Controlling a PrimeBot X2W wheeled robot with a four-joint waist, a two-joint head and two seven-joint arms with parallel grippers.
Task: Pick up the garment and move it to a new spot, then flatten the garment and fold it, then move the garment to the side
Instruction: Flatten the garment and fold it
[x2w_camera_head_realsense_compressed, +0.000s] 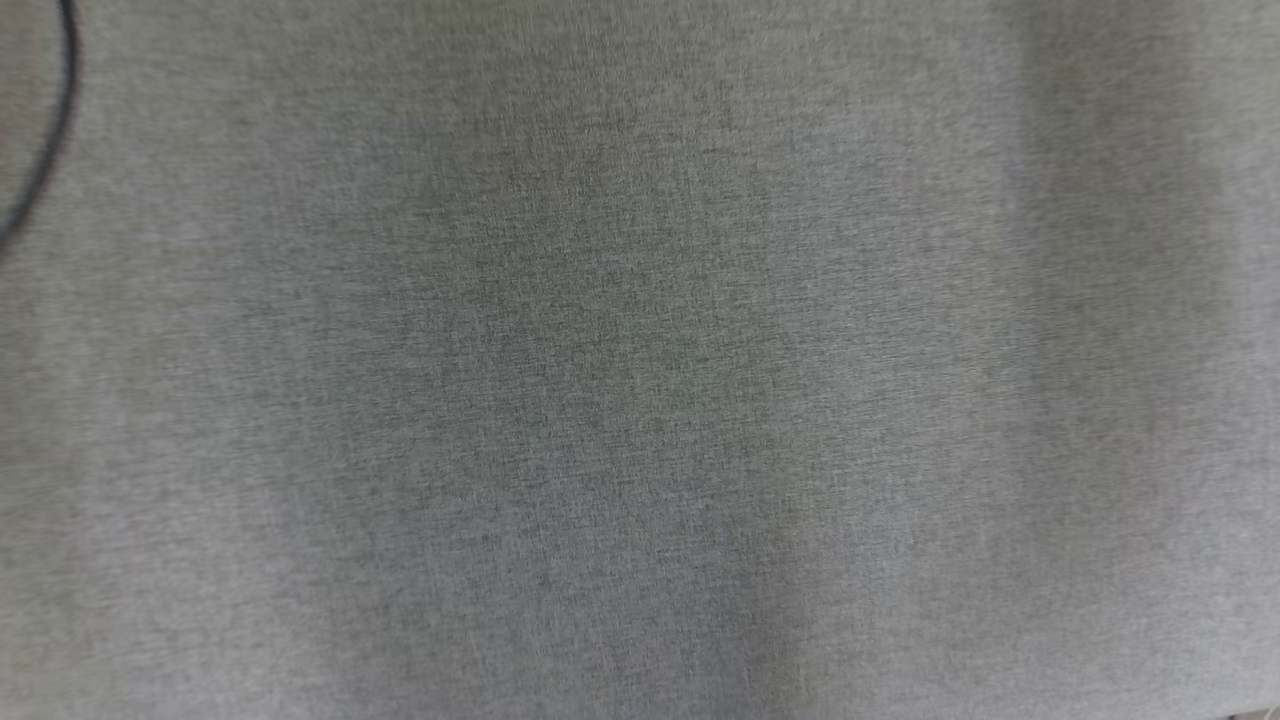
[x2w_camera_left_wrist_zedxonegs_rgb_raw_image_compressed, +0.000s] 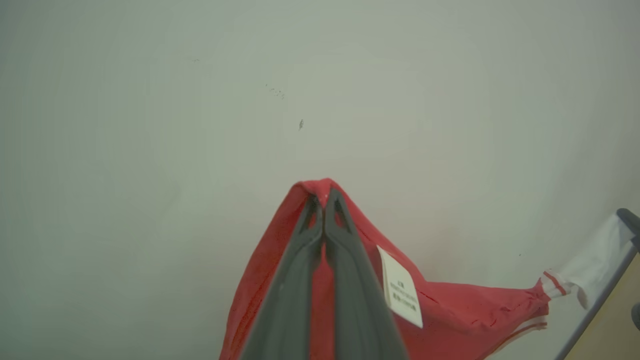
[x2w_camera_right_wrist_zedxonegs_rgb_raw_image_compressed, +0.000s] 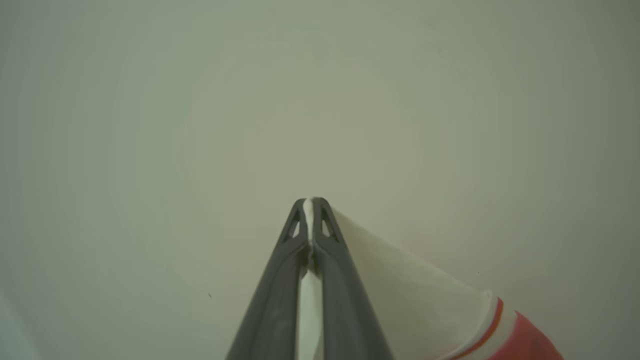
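step: carry and spread | left jaws: closed tight on a red fold of the garment (x2w_camera_left_wrist_zedxonegs_rgb_raw_image_compressed: 450, 310) | right jaws: closed tight on its white end | garment: slung between both arms | advice: hold tension even, then lower level so it lands flat

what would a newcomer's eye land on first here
The red garment pinched at its peak by the shut left gripper, a white label beside the fingers. The right gripper is shut on the garment's white section. The head view looks onto grey woven fabric.
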